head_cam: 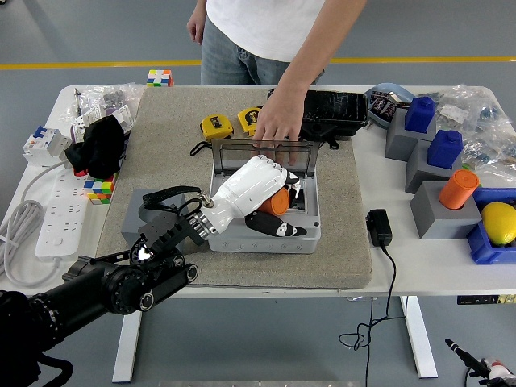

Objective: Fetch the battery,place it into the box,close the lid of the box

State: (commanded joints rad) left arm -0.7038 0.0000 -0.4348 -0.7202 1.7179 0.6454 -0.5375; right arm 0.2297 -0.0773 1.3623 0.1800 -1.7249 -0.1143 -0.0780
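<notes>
Gripping orange battery [278, 201] inside box [310, 234]; fingers [284, 171] curled over.

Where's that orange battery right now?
In the head view, the battery is mid-table inside the open grey box, under the fingers of the left hand. A person's hand holds the lid up behind it.

The left hand [251, 191] reaches into the grey box [264, 216] with its fingers curled around what looks like the orange battery [276, 201], while a person's hand [276, 127] holds the box's upright lid [260, 155].
</notes>
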